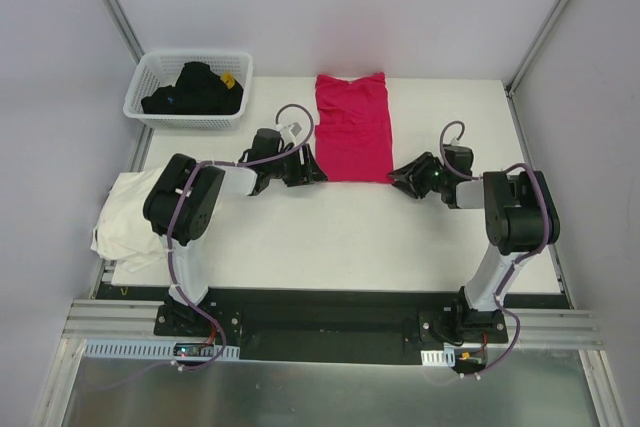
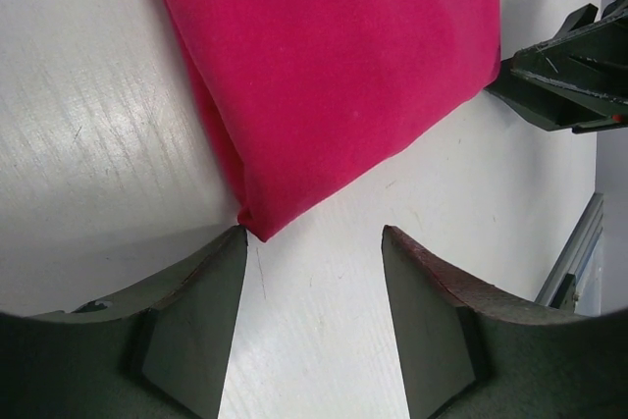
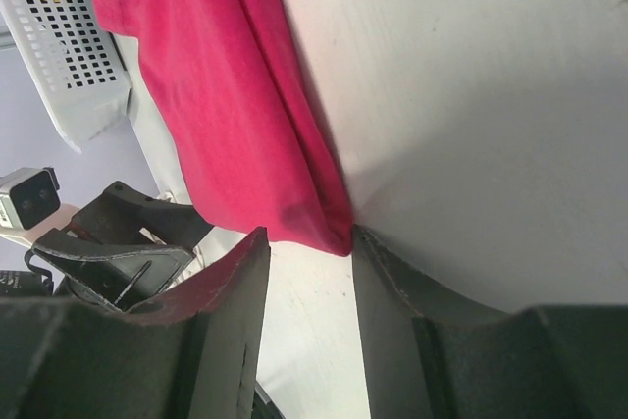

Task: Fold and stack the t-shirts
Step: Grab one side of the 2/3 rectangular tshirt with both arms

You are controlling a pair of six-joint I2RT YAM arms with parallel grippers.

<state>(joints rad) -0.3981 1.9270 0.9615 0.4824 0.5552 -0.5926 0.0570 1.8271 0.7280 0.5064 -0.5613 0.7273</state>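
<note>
**Free room around the folded shirt**

Bare tabletop (image 1: pixel 340 237) spreads between the two arms, on the near side of the magenta t-shirt (image 1: pixel 352 127) and along its right side. The left hand (image 1: pixel 312 172) and right hand (image 1: pixel 398 180) crowd its near corners, jaws apart. The white lattice basket (image 1: pixel 182 120) blocks the far-left corner, and the cream t-shirt (image 1: pixel 125 222) covers the left edge.

Left hand (image 1: pixel 308 171) and right hand (image 1: pixel 402 179) low, turned inward facing each other, jaws apart on both
</note>
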